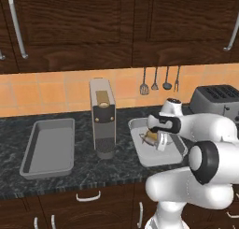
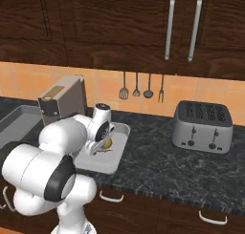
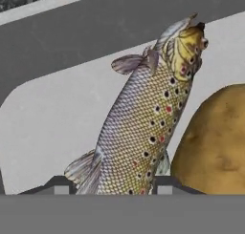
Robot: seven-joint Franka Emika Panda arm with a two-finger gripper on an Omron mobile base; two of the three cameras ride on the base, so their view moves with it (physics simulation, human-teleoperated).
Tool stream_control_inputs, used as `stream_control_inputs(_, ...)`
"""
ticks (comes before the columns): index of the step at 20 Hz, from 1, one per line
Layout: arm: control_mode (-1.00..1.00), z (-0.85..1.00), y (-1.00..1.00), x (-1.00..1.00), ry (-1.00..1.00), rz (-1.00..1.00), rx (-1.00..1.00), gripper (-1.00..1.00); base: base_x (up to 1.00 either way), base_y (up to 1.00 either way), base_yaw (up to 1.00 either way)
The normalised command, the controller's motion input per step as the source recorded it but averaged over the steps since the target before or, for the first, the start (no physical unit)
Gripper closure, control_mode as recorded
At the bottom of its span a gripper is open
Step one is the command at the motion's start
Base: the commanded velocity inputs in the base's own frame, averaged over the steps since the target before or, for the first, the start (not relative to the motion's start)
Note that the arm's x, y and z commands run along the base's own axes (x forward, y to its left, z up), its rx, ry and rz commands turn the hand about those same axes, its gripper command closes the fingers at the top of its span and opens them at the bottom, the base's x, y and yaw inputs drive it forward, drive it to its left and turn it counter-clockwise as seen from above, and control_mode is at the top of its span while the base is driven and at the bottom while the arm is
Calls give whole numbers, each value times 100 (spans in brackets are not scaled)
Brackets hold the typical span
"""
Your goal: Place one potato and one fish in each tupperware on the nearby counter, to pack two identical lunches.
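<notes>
I see coffee machine [image 1: 103,118] between the two tupperware trays: left one [image 1: 48,147], right one [image 1: 140,153] with fish [image 3: 143,128] and potato [image 3: 215,142] side by side inside. Toaster [image 2: 203,125] farther right.

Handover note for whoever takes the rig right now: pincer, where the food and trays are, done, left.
Pincer: low inside the right tupperware, fingertips either side of the fish near its tail; whether it grips or has let go, cannot tell.
Potato: lies in the same tray, right beside the fish.
Left tupperware: nothing in it.
Done: right lunch has its potato, fish arriving or just placed.
Left: confirm fish release, then one potato and one fish into the left tray.
</notes>
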Motion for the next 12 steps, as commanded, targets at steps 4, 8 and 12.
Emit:
stream_control_inputs(4, -100, -49, 0, 14, -10, 0, -4, -100, 0, 0, 0)
stream_control_inputs(8, -100, 7, -4, 3, -15, 0, -1, -100, 0, 0, 0)
stream_control_inputs(12, -100, 66, -4, -67, -24, 0, 0, -100, 0, 0, 0)
